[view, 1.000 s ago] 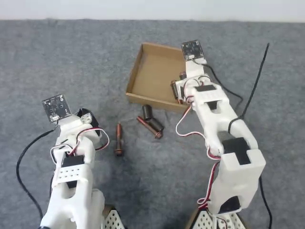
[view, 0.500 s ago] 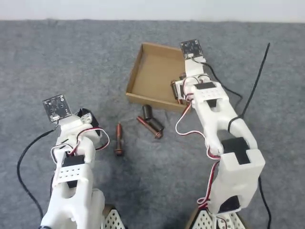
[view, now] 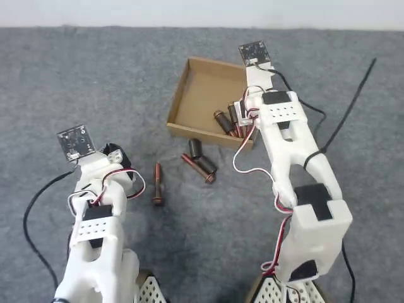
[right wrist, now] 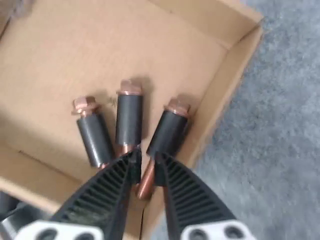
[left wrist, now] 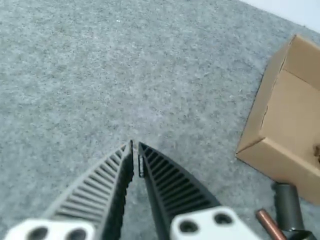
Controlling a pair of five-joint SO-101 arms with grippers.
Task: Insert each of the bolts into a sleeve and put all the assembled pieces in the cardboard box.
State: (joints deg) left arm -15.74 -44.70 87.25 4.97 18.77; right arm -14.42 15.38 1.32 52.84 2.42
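Note:
The cardboard box stands at the back of the carpet. Three assembled pieces lie side by side in its near right corner: dark sleeves with copper bolts. My right gripper hovers just over them, narrowly open, and the shaft end of one piece shows in the gap. In front of the box lie two loose bolts and two empty sleeves. My left gripper is shut with nothing in it over bare carpet, left of these parts.
Grey carpet covers the whole table. The right arm stretches over the box's near right corner. The left arm stands at the front left. A black cable trails at the right.
The right arm has drawn back and up a little, uncovering the three pieces in the box. The left arm has kept still.

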